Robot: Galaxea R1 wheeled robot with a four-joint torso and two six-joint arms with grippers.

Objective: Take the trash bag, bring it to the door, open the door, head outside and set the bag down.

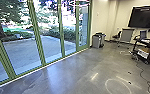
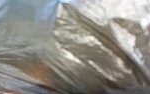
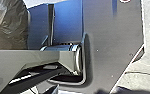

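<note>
Crinkled, see-through plastic of the trash bag [image 2: 91,50] lies right up against the camera in the left wrist view, with a faint orange patch under it. In the right wrist view part of the same greyish bag [image 3: 8,22] shows beside the robot's body. Whether either gripper's fingers are open or shut cannot be made out. Ahead in the head view stands a green-framed glass door [image 1: 84,27] at the far end of a row of glass panels.
Green-framed glass panels [image 1: 48,30] run along the left, with paving and bushes outside. Grey bins [image 1: 98,41] stand near the wall. At the right are a black cart [image 1: 143,47], a wall screen [image 1: 144,17] and cables on the floor.
</note>
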